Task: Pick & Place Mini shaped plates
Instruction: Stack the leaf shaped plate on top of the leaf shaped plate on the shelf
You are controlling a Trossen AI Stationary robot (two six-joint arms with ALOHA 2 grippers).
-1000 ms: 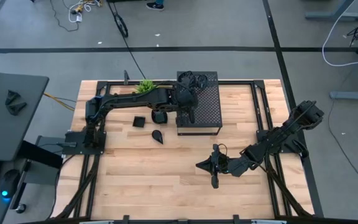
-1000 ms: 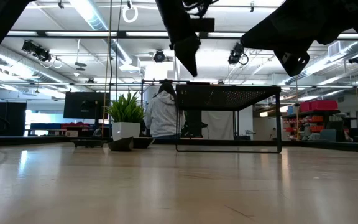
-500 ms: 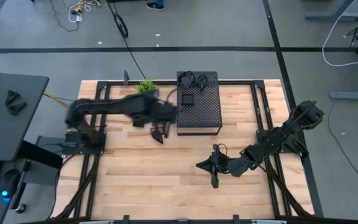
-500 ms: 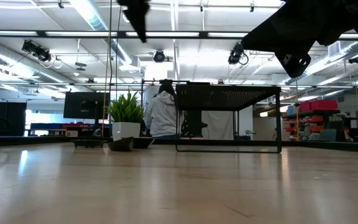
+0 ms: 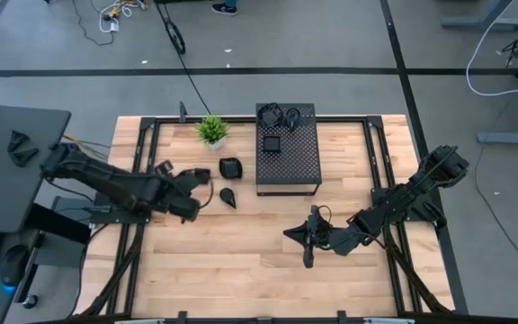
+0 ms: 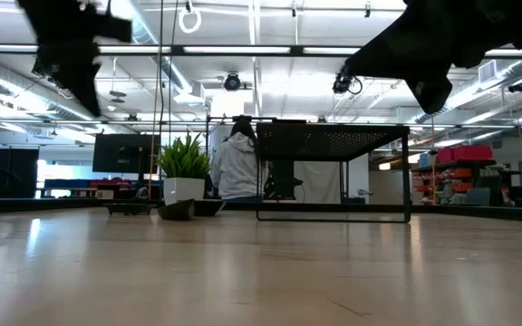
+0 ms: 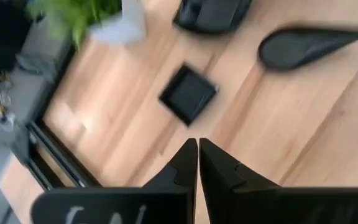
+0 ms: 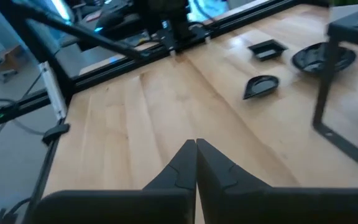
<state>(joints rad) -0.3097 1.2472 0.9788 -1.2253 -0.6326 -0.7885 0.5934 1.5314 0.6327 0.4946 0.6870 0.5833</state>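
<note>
High view: three mini shaped plates lie on the bench at 9 o'clock from the perforated box: a square plate, a rounded plate and a teardrop plate. One further square plate rests on top of the box, and more dark plates are bunched at the box's 11 o'clock corner. A potted plant stands at 12 o'clock from the loose plates.

The left tool hangs above the bench just at 9 o'clock of the square plate, fingers pressed together, holding nothing. The left wrist view shows the square plate directly ahead of the closed fingertips. The right tool waits at 6 o'clock from the box, fingers also pressed together, empty.

Judged step: approach for the next pick, most likely the square plate. The next move calls for spreading the left tool, lowering it over a raised rim, then closing
</note>
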